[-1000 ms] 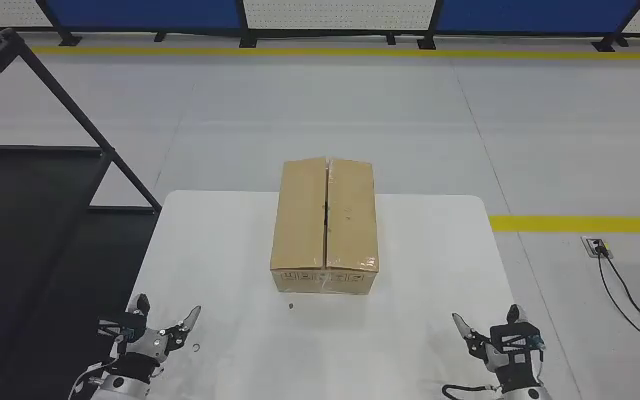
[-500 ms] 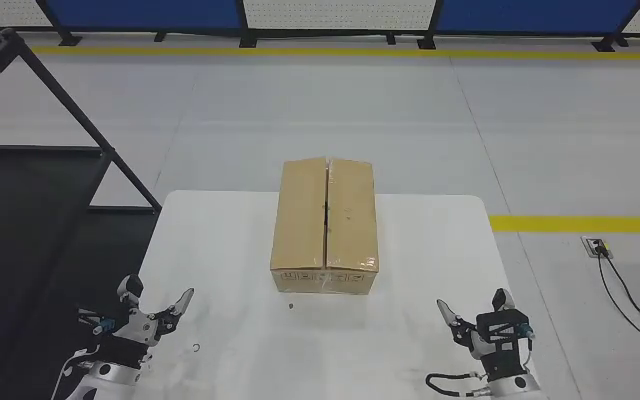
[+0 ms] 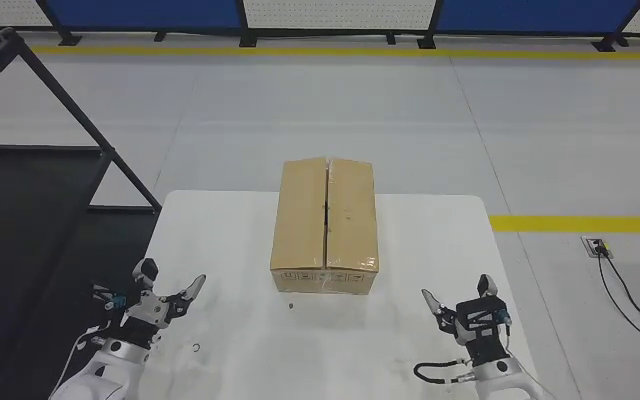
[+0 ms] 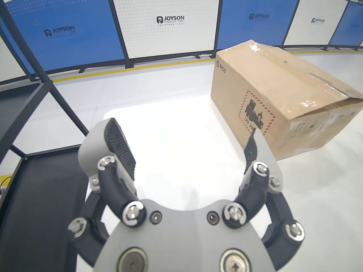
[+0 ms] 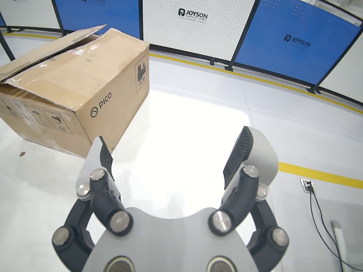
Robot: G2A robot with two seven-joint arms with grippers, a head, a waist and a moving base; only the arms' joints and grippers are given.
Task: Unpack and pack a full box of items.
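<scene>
White table (image 3: 215, 265) holds a shut cardboard box (image 3: 325, 225), its contents hidden.

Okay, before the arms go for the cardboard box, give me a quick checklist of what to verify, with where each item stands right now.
1. The box sits flat on the table, between the two arms: ok.
2. The left hand is open and empty: ok.
3. The right hand is open and empty: ok.
4. The top flaps are opened for unpacking: not ok; they lie folded shut, one lifted slightly at the seam.
5. The table between the hands and the box is free of obstacles: ok; just a small scrap lies in front of the box.
6. What is inside the box: cannot tell.
</scene>
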